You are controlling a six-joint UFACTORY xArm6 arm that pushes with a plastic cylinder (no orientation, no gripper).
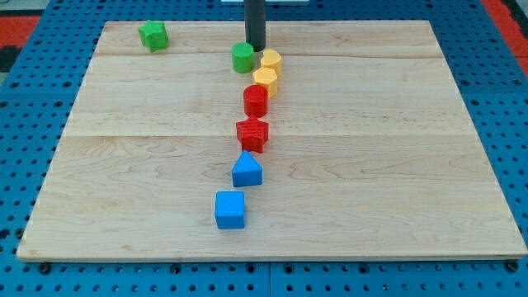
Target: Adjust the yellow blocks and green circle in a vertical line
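Near the upper left of the frame we see a green star-like block (153, 35) on the wooden tabletop (396, 165). Down the middle run a red cylinder (256, 100), a red block (252, 134), a blue house-shaped block (247, 170) and a blue cube (230, 209).

No text, label, brand, number or sign can be read anywhere on the blocks or the board (396, 165).

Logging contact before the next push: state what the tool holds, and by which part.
Nothing is held. My tip has no grasp; it stands just above the green circle, beside the upper yellow block.
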